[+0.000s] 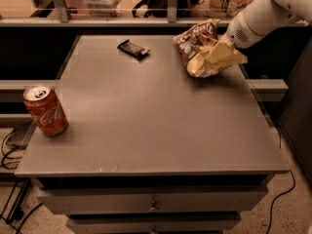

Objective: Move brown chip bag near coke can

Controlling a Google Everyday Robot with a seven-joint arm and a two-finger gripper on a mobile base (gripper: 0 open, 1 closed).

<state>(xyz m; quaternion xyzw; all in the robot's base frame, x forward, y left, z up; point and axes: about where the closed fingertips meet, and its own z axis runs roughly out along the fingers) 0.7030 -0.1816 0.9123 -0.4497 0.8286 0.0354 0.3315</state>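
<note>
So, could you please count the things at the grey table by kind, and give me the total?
Soda cans: 1, the coke can, front left.
Snack bags: 1, the brown chip bag, back right, with the gripper at its right side.
Candy bars: 1, the dark wrapper, at the back.
Total: 3

A grey worktop [156, 121] fills the middle of the scene. A small dark candy bar wrapper [133, 48] lies flat on it, far and left of centre, well apart from the claw [222, 46] above the far right corner. Under the near edge is a drawer [97, 204] with a small knob [154, 206]. Dark cables [9, 152] trail at the left, and one cable [288, 188] crosses the speckled floor [287, 216] at the right. Beyond the far edge runs a rail [122, 21] with metal posts [59, 3].
</note>
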